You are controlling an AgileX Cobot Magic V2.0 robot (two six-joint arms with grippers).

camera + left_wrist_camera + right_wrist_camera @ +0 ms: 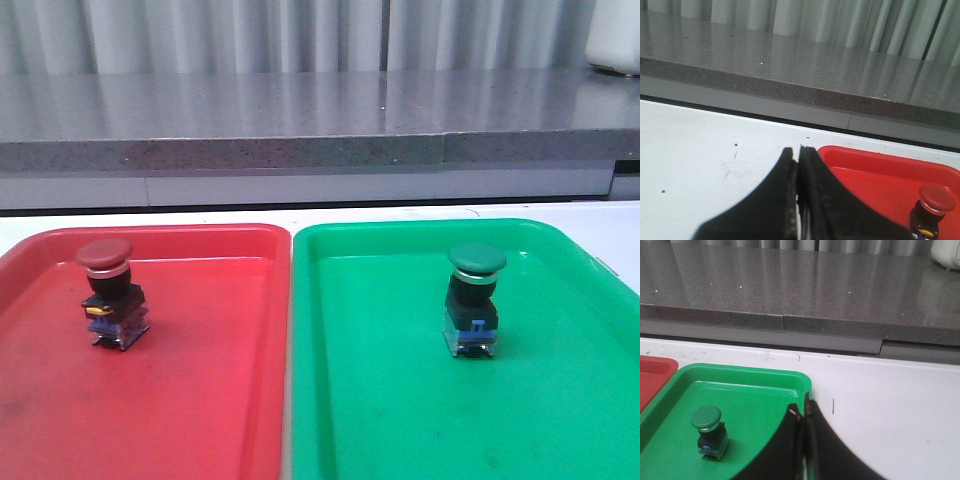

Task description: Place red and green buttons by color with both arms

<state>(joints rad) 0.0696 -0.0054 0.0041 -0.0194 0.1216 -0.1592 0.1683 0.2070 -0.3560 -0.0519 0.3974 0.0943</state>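
The red button [108,291] stands upright in the red tray [200,400]; the left wrist view catches it too, red button [932,207] at the frame's lower corner. The green button [474,297] stands upright in the green tray [560,400], and the right wrist view shows the same green button [708,431]. My left gripper [798,150] is shut and empty over the white table beside the red tray's [875,170] corner. My right gripper [801,407] is shut and empty at the green tray's [765,390] edge. Neither gripper appears in the front view.
The two trays lie side by side on a white table [620,225]. A grey stone ledge [300,120] runs along the back under pale curtains. A white object [615,40] sits on the ledge at far right.
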